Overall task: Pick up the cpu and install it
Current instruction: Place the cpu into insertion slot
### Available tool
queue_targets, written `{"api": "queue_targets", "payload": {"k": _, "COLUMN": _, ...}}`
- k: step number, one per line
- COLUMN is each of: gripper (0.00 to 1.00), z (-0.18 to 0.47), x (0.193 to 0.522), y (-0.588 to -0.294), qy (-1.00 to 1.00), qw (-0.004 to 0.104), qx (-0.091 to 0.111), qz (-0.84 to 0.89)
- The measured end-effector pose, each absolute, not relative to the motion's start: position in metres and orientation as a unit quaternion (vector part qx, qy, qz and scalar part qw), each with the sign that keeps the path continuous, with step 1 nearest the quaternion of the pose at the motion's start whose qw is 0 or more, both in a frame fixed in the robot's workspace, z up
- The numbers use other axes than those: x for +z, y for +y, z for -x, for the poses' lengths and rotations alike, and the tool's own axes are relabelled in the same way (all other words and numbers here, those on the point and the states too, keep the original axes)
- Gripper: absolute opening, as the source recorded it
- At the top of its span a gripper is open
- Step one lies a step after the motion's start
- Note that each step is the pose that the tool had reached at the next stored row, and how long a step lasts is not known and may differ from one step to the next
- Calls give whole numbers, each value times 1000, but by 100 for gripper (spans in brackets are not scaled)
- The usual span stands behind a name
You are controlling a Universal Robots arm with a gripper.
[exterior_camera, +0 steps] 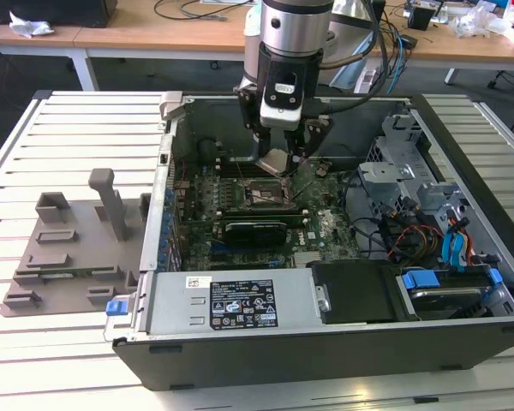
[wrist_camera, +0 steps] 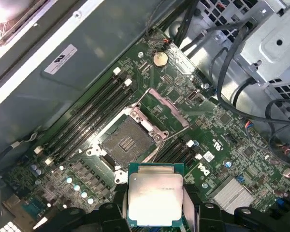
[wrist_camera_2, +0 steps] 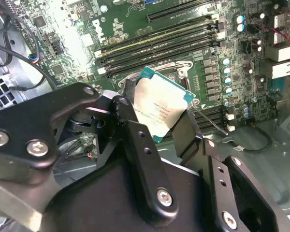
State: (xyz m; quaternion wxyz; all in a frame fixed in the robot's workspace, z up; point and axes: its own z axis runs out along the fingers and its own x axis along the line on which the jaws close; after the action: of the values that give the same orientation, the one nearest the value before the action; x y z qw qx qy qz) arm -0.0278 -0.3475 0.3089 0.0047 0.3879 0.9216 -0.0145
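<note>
Gripping the cpu [wrist_camera_2: 159, 108] by two opposite thin edges, the gripper [wrist_camera_2: 157, 123] is half open around it, its black fingers [wrist_camera_2: 183, 130] pressing in from either side and leaving the silvery top bare. I judge the chip light, stiff and flat, with a smooth metal lid that would slip under a loose hold. Its underside is likely delicate, so the edges are the right place to take it, as here. It sits between the fingertips, tilted, with one corner dipping toward the board.

Just beyond it in the first wrist view lies the open socket [wrist_camera: 127, 141], near the middle of the green board [wrist_camera: 217, 130]; the chip hangs above the socket and apart from it, not yet seated. Past the socket run the long memory slots [wrist_camera: 87, 121], toward the board's edge by the case wall [wrist_camera: 63, 82]. Farthest off, outside the case at the exterior view's left, a grey tray [exterior_camera: 68, 248] rests on the slatted table [exterior_camera: 68, 128].
</note>
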Motion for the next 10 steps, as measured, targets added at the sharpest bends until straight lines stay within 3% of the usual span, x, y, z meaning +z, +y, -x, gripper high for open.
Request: {"api": "queue_targets", "payload": {"k": 10, "gripper": 55, "z": 28, "x": 309, "y": -348, "qy": 889, "qw": 4, "qx": -15, "qz": -457}}
